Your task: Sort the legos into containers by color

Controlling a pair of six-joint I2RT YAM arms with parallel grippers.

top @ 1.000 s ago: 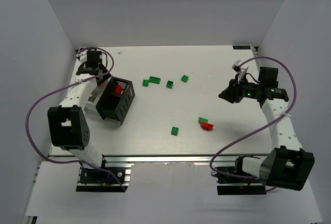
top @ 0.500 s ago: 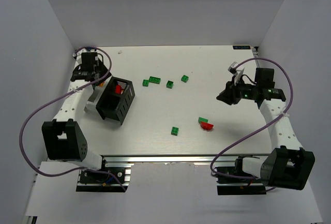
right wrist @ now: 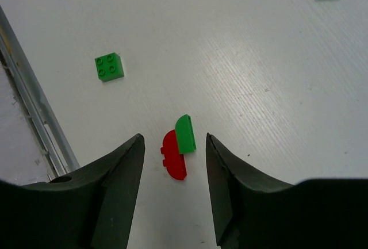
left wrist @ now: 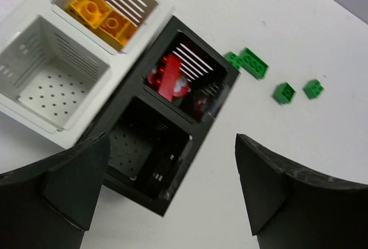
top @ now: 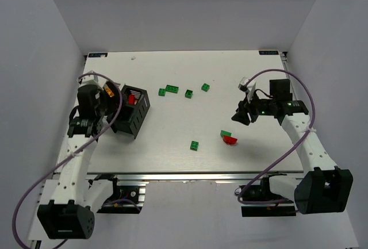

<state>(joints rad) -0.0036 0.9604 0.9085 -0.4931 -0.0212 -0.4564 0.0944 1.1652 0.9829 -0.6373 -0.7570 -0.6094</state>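
Yellow-orange legos (left wrist: 103, 19) lie in one white container (left wrist: 150, 8). Its white neighbour (left wrist: 34, 48) sits alongside. Red legos (left wrist: 169, 82) sit in one compartment of the black container (left wrist: 215, 108), just beside both white ones. The left end effector (left wrist: 172, 194) hangs above these bins, fingers spread wide, holding nothing. The right end effector (right wrist: 174, 203) is also spread and holds nothing, poised over a red lego (right wrist: 174, 160) touching a green one (right wrist: 185, 134) on the white counter (right wrist: 259, 59). More green legos (left wrist: 253, 63) lie loose beyond the black container.
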